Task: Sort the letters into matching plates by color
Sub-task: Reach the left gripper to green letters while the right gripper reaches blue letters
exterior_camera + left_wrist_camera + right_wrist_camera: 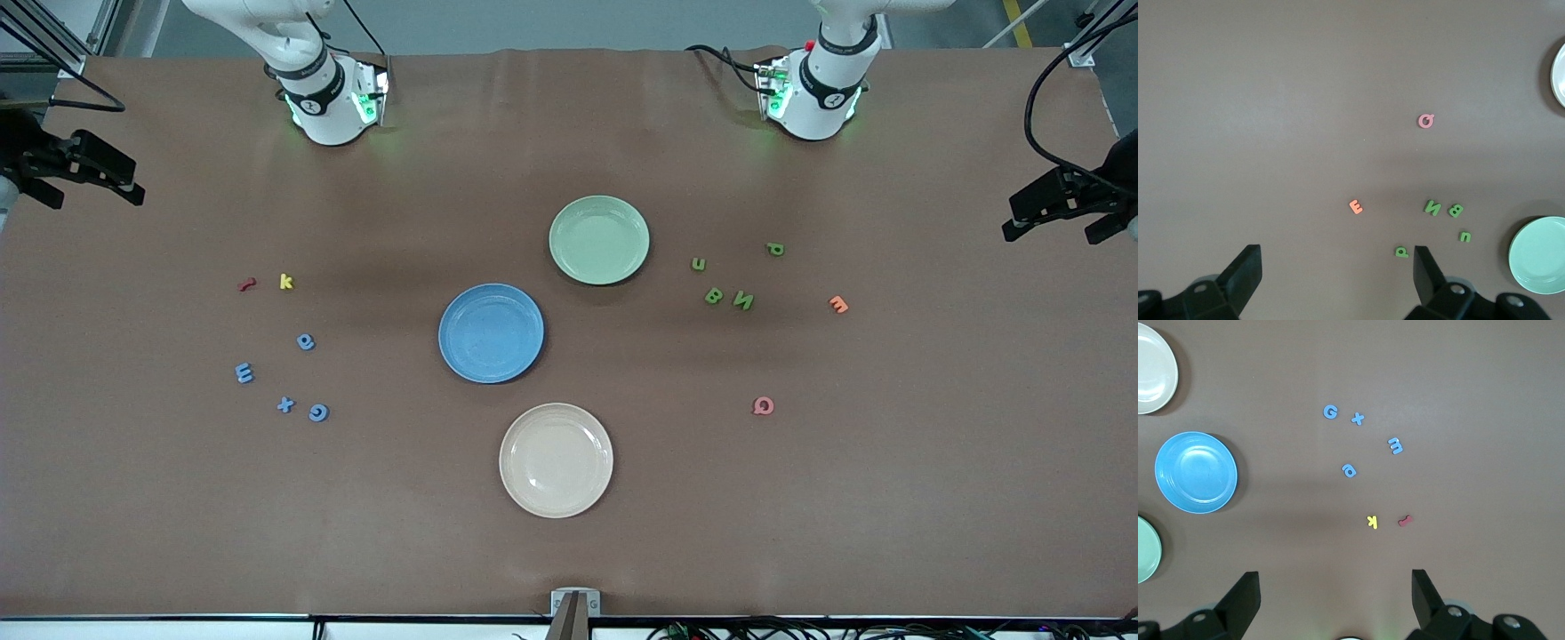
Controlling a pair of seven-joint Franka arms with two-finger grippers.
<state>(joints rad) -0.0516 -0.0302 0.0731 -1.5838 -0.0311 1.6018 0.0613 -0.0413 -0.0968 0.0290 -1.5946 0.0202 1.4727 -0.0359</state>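
Several blue letters [305, 341] lie loose toward the right arm's end of the table. Several green letters [714, 296] lie toward the left arm's end. Between the two groups sit the blue plate [491, 333] and, farther from the front camera, the pale green plate [599, 240], both empty. My left gripper [1338, 267] hangs open high over the table, with the green P [1401, 252] showing just beside one fingertip [1425, 260]. High over the table my right gripper [1335, 587] is also open, holding nothing, and the blue letters [1349, 471] show well below it.
A cream plate [556, 460] sits nearest the front camera. Red [247, 284] and yellow [286, 281] letters lie by the blue group. Orange [837, 304] and pink [763, 405] letters lie near the green group. My black grippers hang over both table ends.
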